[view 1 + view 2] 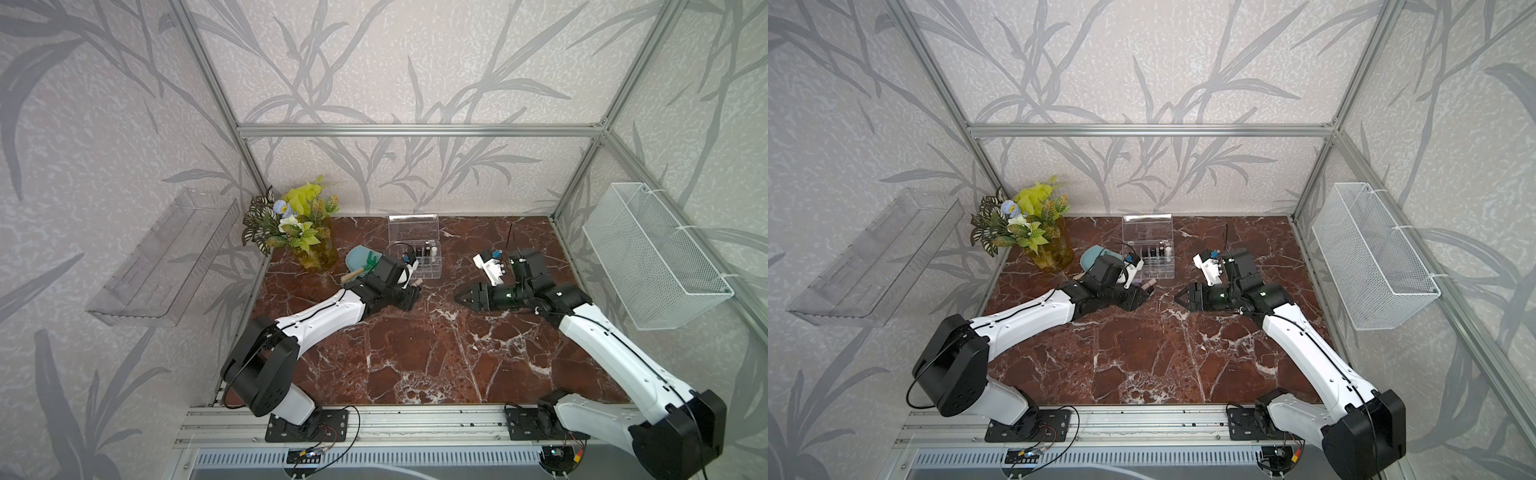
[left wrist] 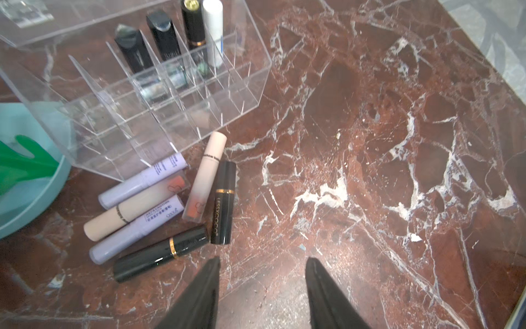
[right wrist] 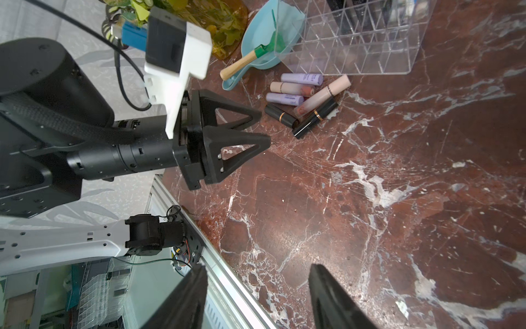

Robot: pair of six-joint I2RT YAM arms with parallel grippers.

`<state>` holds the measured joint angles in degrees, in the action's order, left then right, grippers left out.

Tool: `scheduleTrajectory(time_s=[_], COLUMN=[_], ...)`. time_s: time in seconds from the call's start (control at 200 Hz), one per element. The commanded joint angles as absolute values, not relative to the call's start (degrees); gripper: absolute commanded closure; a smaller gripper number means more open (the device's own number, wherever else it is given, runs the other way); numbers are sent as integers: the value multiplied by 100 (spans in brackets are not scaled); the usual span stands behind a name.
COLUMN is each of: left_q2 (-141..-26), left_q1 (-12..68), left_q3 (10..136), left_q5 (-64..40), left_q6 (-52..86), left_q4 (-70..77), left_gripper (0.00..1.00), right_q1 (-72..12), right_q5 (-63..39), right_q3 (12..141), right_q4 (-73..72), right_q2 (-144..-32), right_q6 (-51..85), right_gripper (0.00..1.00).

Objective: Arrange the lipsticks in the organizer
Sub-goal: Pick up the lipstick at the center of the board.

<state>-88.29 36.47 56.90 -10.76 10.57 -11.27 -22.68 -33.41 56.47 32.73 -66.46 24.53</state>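
The organizer (image 2: 250, 85) is a clear gridded box with its lid (image 1: 413, 228) up, at the back of the table. Its far row holds three dark lipsticks (image 2: 133, 51) and a white one (image 2: 213, 31). Several loose lipsticks lie on the marble beside it: two lilac (image 2: 142, 182), two pale pink (image 2: 205, 176) and two black (image 2: 223, 202). My left gripper (image 2: 263, 260) hovers open just off the black tube (image 2: 162, 253), nothing between its fingers. My right gripper (image 3: 257, 266) stands open over bare table, facing the left gripper (image 3: 264, 128).
A teal scoop (image 2: 28, 199) with a green toy rake (image 2: 22, 165) lies against the organizer. A flower vase (image 1: 307, 245) stands at the back left. A clear tray (image 1: 166, 257) hangs on the left wall, a white wire basket (image 1: 652, 253) on the right.
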Motion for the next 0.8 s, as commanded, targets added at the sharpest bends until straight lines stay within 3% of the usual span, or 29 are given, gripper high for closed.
scheduleTrajectory(time_s=[0.0,0.795], left_q2=[-8828,-9983], left_q1=[3663,3617], left_q3=[5809,6249], left_q5=[-998,-892], left_q6=[1116,897], left_q4=[-1272,-1243], left_gripper=[49,53], right_q1=[-2313,-2465], right_q5=[-2737,-2411], right_q3=[5801,5915], right_q4=[3544,3555], right_q2=[-6837,-7319], right_q6=[2358,2147], right_gripper=[42,44])
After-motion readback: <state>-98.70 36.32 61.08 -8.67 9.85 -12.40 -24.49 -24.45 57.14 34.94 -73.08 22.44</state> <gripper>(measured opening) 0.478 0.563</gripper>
